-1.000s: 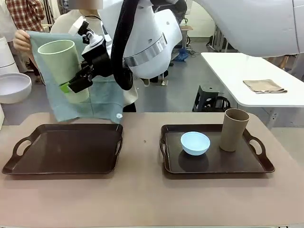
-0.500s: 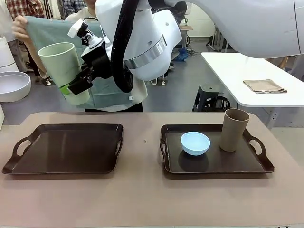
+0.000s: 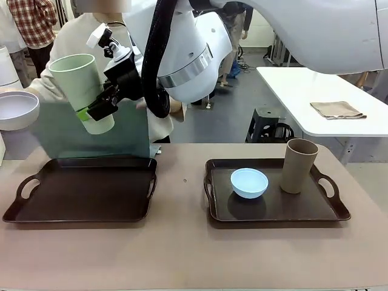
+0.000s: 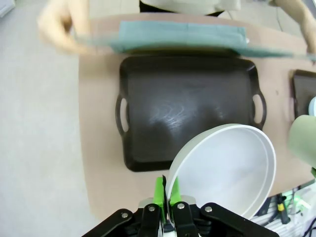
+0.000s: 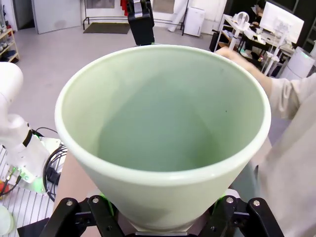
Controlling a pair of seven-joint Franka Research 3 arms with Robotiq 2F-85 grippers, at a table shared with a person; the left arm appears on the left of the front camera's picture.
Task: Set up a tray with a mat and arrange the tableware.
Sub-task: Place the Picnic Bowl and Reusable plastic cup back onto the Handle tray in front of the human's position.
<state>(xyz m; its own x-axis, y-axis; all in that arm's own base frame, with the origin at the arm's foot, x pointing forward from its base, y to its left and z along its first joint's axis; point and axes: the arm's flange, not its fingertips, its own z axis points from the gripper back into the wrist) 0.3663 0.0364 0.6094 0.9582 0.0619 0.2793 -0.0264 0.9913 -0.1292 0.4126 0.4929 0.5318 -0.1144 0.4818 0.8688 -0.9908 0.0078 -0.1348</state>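
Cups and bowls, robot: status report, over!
Left jaws shut on white bowl. Right jaws shut on green cup. Mat held at left tray's far edge.

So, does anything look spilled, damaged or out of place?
Nothing stands out. The light blue bowl and tan cup sit upright in the right tray; the right end effector grips the pale green cup, the left end effector the white bowl.

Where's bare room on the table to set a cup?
Left tray is bare inside; the mat hangs at its far edge. Table strip between the trays is free. Right tray is only partly filled: light blue bowl, tan cup.
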